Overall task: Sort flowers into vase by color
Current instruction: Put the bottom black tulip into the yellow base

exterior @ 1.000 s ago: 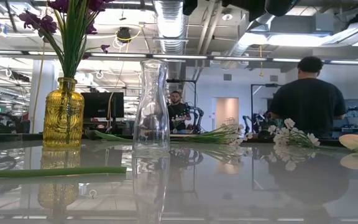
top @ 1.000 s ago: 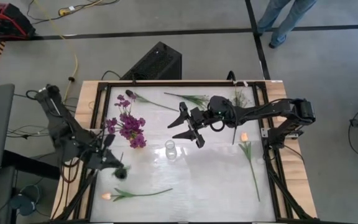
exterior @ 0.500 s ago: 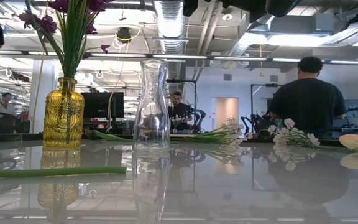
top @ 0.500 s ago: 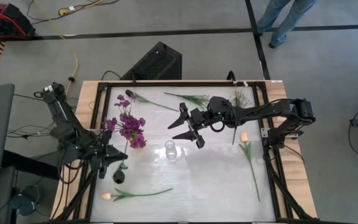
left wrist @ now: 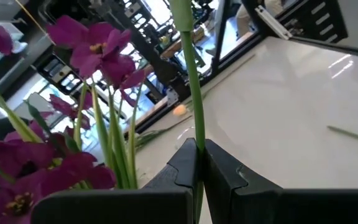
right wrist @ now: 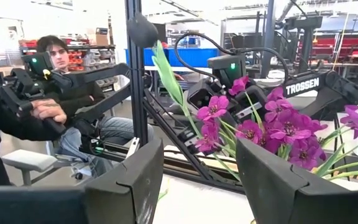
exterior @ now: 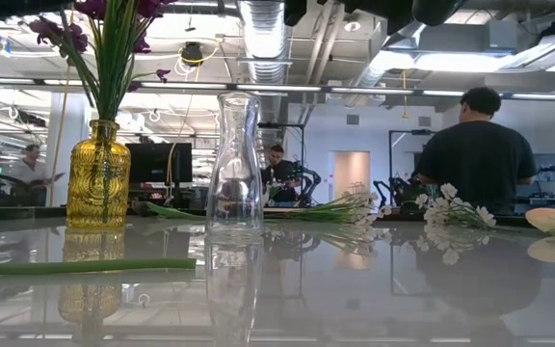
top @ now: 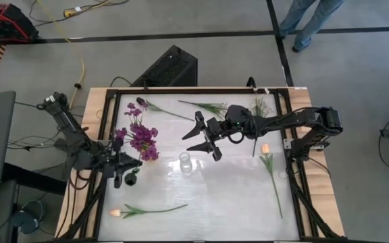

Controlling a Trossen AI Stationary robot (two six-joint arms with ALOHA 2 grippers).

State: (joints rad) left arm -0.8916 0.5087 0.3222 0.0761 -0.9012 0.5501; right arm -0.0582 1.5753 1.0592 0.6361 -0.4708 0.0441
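My left gripper point(top: 121, 170) is by the table's left edge, just near of the yellow vase point(top: 140, 150) that holds purple blossom clusters point(top: 139, 137). It is shut on a green-stemmed flower with a dark purple bud point(top: 131, 179). My right gripper point(top: 204, 140) hangs open above the table's middle, just far of the clear glass vase point(top: 185, 162), and touches nothing. Both vases stand upright on their bases in the low view: yellow vase point(exterior: 97, 175), clear vase point(exterior: 234, 164). Lying flat on the table are another dark-bud flower point(top: 144, 104), white sprigs point(top: 208, 106), and orange tulips point(top: 267, 150) point(top: 117, 212). My left gripper pinches the flower's green stem point(left wrist: 194, 124) between its two fingers point(left wrist: 182, 163), coming in from the table's left side. The stem runs up past the fingertips, and in the right wrist view the dark bud point(right wrist: 143, 28) stands at its top. The stem's lower end is hidden.
More white sprigs point(top: 258, 104) lie near the far right corner. A black box point(top: 167, 67) sits on the floor beyond the far edge. The table's frame rails point(top: 296, 182) run along its sides. People stand and sit in the room behind point(exterior: 478, 145).
My left gripper has shifted a little toward the table's far edge and the yellow vase, still shut on the stem. In the high view the dark bud has moved from near of the gripper toward the far edge, closer to the vase.
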